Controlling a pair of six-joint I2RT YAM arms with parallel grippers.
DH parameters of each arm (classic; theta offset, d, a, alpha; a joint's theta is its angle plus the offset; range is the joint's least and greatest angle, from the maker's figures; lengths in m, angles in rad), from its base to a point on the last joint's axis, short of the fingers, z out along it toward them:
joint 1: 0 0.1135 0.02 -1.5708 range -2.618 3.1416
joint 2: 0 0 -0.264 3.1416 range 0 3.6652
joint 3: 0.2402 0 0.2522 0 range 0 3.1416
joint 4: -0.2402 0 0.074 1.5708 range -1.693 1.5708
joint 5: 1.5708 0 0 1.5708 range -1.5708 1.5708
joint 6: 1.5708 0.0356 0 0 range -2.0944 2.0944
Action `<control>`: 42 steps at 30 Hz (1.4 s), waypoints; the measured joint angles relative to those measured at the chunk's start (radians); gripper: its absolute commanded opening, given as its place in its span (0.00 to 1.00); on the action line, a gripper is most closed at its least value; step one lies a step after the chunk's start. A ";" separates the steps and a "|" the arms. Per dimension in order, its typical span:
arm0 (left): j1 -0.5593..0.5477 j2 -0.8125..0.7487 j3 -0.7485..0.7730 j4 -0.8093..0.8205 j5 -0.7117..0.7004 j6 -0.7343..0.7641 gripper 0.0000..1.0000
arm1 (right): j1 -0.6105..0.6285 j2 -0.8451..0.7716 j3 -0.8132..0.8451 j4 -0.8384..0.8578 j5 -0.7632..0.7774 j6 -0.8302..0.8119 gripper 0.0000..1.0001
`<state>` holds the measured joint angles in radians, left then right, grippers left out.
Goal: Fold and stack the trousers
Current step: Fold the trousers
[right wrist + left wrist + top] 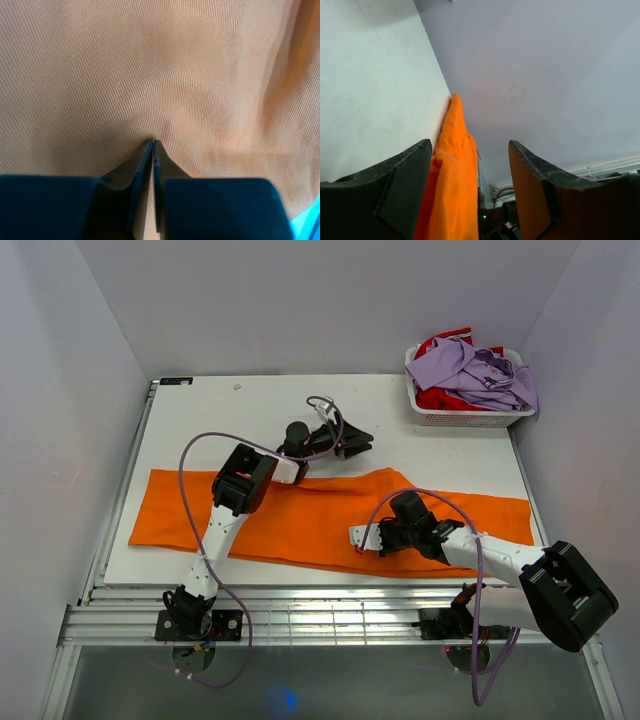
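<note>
**One pair of trousers spread flat, two pincers over it**

One pair of orange trousers (300, 515) is lying spread on the white table (220, 410), with two pincers working above it. One basket (470, 418) is sitting in the far right corner, holding one lilac shirt (480, 375) and one red garment (440, 398).

The trousers are stretching almost from the left edge to the right edge, leaving only a thin bare strip along the near edge. The widest open room is running along the far edge, from the far left corner across to the basket.

The long axis is running left to right, roughly parallel to the near edge. I cannot tell which end is the waist.

The left pincer (362, 445) is hanging over bare table just beyond the trousers' far edge, jaws standing apart with nothing between them. The right pincer (356, 537) is pressing its tips, closed together, against the cloth near the middle of the near edge.
</note>
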<state>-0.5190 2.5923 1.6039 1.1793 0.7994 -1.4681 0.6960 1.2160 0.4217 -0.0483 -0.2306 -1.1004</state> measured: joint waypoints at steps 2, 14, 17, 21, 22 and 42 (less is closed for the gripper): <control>0.046 -0.008 0.002 -0.025 0.002 0.041 0.76 | 0.000 0.000 0.007 -0.006 0.000 0.004 0.24; 0.365 -0.474 -0.071 -0.902 -0.039 0.854 0.86 | -0.035 -0.007 0.305 -0.269 0.014 0.298 0.73; 0.433 -0.656 -0.060 -1.178 -0.122 1.105 0.87 | -0.111 0.005 0.405 -0.325 -0.018 0.380 0.66; 0.499 -0.822 -0.064 -1.493 -0.146 1.344 0.84 | -0.193 0.113 0.470 -0.388 -0.068 0.468 0.63; 0.521 -0.851 -0.079 -1.559 -0.145 1.400 0.84 | -0.200 0.156 0.473 -0.401 -0.078 0.485 0.63; 0.799 -0.655 -0.267 -2.000 -0.334 1.678 0.82 | -0.237 0.671 0.846 -0.454 -0.062 0.666 0.71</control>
<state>0.2802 1.9377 1.3369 -0.8211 0.4656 0.2096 0.4595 1.8874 1.2675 -0.5018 -0.2928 -0.4339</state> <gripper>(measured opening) 0.811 0.697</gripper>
